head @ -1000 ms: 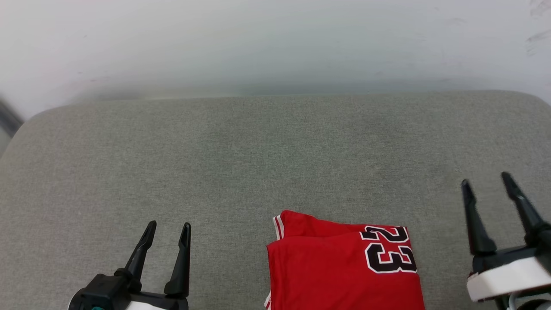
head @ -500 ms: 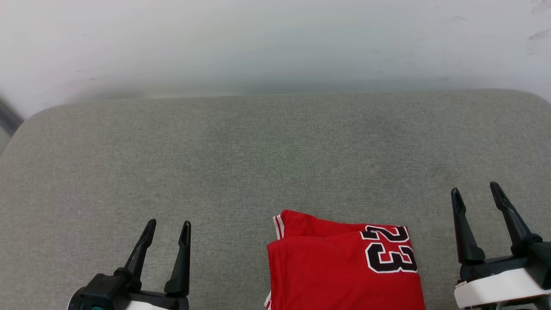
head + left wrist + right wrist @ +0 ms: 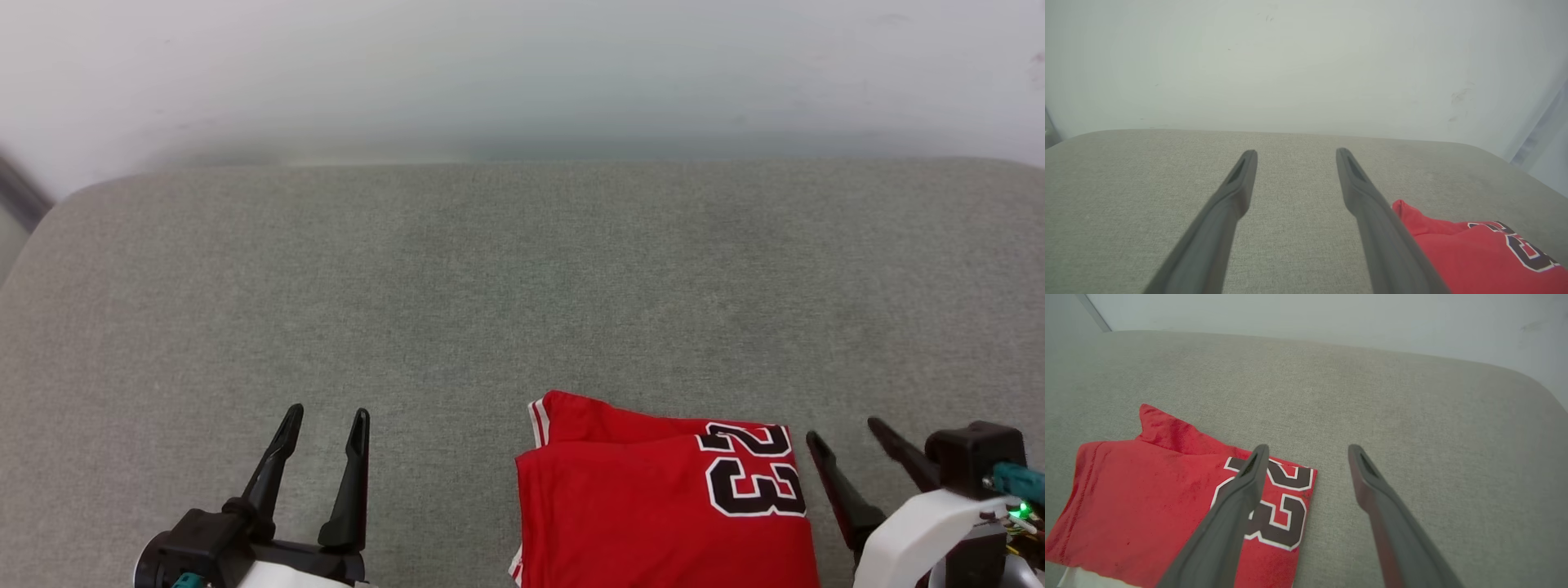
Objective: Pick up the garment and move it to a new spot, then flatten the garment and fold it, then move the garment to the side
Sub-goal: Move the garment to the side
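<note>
The red garment (image 3: 653,506) lies folded into a flat rectangle at the near middle-right of the grey cushion (image 3: 506,278), its black white-outlined number facing up near its right edge. It also appears in the left wrist view as the garment (image 3: 1474,249) and in the right wrist view as the garment (image 3: 1155,502). My right gripper (image 3: 845,437) stands open just right of the fold, touching nothing; in its own view the right gripper (image 3: 1308,451) has one finger over the number. My left gripper (image 3: 326,416) is open, well left of the garment, and shows empty in its own view as the left gripper (image 3: 1294,153).
A pale wall (image 3: 522,73) rises behind the cushion's far edge. The cushion's rounded corners (image 3: 57,212) fall away at far left and far right. Bare grey fabric stretches ahead of and between both grippers.
My right gripper has dropped back toward the near edge and moved left, close to the garment's right side. The head camera shifted slightly. The garment and left gripper stay put.
</note>
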Available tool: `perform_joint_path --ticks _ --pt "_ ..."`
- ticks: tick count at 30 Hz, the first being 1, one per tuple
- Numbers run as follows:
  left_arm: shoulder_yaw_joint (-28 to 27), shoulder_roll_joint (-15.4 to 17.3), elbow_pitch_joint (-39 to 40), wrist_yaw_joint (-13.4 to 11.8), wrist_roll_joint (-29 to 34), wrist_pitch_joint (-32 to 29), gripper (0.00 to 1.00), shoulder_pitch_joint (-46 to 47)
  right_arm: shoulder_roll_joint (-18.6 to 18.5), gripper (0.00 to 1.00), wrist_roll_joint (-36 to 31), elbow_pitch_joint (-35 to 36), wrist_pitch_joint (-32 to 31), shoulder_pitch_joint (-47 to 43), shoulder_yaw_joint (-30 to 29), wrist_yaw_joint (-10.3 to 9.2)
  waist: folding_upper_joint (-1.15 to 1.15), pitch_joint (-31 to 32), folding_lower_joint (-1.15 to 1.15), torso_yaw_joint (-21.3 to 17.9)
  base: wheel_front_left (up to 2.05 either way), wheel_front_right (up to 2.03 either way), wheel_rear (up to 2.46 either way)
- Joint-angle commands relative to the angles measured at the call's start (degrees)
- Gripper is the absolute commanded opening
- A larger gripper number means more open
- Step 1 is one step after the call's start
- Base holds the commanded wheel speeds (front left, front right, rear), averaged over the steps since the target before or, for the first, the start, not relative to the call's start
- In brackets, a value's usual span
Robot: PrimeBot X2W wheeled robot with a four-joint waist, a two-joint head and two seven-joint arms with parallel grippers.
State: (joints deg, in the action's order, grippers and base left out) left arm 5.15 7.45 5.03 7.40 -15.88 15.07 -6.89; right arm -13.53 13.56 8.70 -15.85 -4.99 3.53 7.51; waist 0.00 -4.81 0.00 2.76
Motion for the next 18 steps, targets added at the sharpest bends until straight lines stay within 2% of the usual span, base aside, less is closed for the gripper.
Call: perform_joint_path --ticks 1,4,9,13,18 --pt "0.2 0.1 -0.1 0.1 0.0 0.1 1.0 0.7 -0.8 1.0 1.9 1.2 -4.6 -0.2 0.5 -0.04 0.0 -0.8 0.0 0.4 0.0 0.0 0.0" --pt "0.7 0.1 -0.3 0.1 0.0 0.1 1.0 1.6 -1.6 1.0 5.1 3.3 -15.8 -0.5 0.1 -0.04 0.0 -2.0 0.0 1.0 0.0 0.0 0.0" --pt "1.8 0.1 -0.8 0.1 0.0 0.1 1.0 2.9 0.2 1.0 5.9 5.2 -29.9 0.5 -2.6 -0.04 0.0 -4.1 0.0 2.7 0.0 0.0 0.0" --pt "2.9 0.1 -1.2 0.1 -0.1 0.1 1.0 4.4 1.9 1.0 4.6 4.5 -35.6 1.7 -3.6 -0.04 0.0 -6.2 0.0 4.6 0.0 0.0 0.0" --pt "3.9 0.3 -1.7 0.1 -0.2 0.1 1.0 5.7 2.9 1.0 3.6 2.0 -36.8 2.2 -4.2 -0.04 0.0 -7.8 0.0 6.5 0.0 0.0 0.0"
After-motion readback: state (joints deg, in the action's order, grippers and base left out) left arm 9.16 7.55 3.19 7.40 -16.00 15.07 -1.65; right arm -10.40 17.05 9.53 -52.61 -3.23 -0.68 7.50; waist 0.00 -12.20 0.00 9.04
